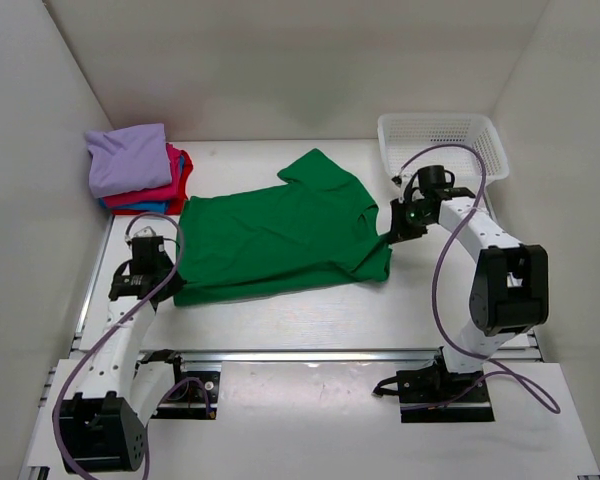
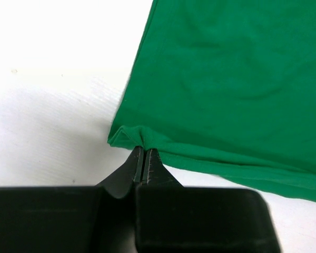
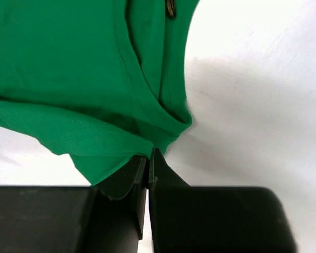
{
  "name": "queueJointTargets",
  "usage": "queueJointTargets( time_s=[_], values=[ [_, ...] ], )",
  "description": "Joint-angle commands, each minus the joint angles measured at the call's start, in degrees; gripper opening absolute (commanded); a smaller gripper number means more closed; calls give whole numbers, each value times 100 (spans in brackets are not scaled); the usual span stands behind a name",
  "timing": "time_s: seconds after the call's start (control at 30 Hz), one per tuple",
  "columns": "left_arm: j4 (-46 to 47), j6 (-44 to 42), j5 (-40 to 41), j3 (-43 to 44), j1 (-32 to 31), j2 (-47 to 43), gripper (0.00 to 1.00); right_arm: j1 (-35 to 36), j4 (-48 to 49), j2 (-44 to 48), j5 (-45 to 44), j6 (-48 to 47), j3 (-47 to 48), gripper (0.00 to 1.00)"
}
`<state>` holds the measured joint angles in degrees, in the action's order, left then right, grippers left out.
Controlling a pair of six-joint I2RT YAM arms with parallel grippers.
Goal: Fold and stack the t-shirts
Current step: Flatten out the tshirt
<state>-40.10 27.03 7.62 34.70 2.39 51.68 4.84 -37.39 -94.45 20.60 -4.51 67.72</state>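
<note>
A bright green t-shirt (image 1: 280, 235) lies partly folded in the middle of the table. My left gripper (image 1: 172, 268) is at its left edge. In the left wrist view the gripper (image 2: 145, 151) is shut on a bunched corner of the shirt's hem (image 2: 127, 136). My right gripper (image 1: 392, 228) is at the shirt's right edge. In the right wrist view it (image 3: 150, 154) is shut on a fold of green cloth (image 3: 95, 132) beside the collar (image 3: 147, 95). A stack of folded shirts stands at the back left, with lavender (image 1: 128, 158) on top and pink-red (image 1: 165, 187) and blue (image 1: 150, 206) below.
A white mesh basket (image 1: 442, 140) stands at the back right, just behind the right arm. White walls close in the table at the left, back and right. A metal rail (image 1: 310, 354) runs along the near edge.
</note>
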Motion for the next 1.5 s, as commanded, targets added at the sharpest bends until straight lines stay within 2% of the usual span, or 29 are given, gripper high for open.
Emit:
queueJointTargets(
  time_s=[0.0,0.1,0.2,0.27,0.37,0.4,0.47,0.57,0.67,0.77,0.83,0.93,1.07,1.2,1.3,1.33,1.4,1.43,1.47],
  values=[
    [135,-162,248,763,-90,-247,0,-53,135,601,23,-190,539,0],
    [81,-355,179,1494,-160,-167,0,-132,170,1226,347,-278,646,0],
    [-24,-426,-146,2880,-151,35,0,-89,118,2026,568,-217,1135,0],
    [-146,-566,-112,3845,-397,254,0,-158,91,2535,655,-181,1548,0],
    [-533,-917,597,5559,-792,614,0,-474,91,3019,1224,2,2225,0],
    [-595,-1075,1018,6113,-1045,720,0,-832,91,3169,1445,81,2463,0],
    [-666,-1278,1599,6634,-1511,694,0,-880,-5,3301,1491,56,2849,0],
    [-527,-1525,2312,7014,-2065,502,0,-547,-233,3346,1298,-129,3281,0],
    [-411,-1736,2779,7060,-2410,238,0,-528,-252,3319,1262,-59,3423,0],
    [-253,-1929,3078,7007,-2630,158,0,-677,-76,3171,1674,99,3300,0],
    [-201,-1938,3018,6762,-2551,219,0,-774,55,2925,2034,196,3204,0],
    [9,-1929,2641,6192,-2210,342,0,-712,48,2512,2071,92,3273,0],
    [361,-1649,730,5540,-937,869,0,-520,-497,1326,1922,-303,3896,0],
    [801,-1394,-152,5301,-593,1747,0,-273,-612,245,1710,-480,4547,0],
    [846,-1341,-663,5792,-284,2661,0,-230,-402,-527,1685,-454,5065,0],
    [854,-1332,-735,6194,-248,3072,0,-177,-384,-826,1554,-463,5423,1],
    [654,-1375,-736,7030,32,3628,0,-132,-374,-1361,1483,-402,6346,0],
    [522,-1393,-727,7799,77,3995,0,-124,-531,-1817,1517,-332,7289,0],
    [329,-1323,-796,8555,208,4303,0,-202,-341,-1918,1613,-131,7786,0]
  ],
)
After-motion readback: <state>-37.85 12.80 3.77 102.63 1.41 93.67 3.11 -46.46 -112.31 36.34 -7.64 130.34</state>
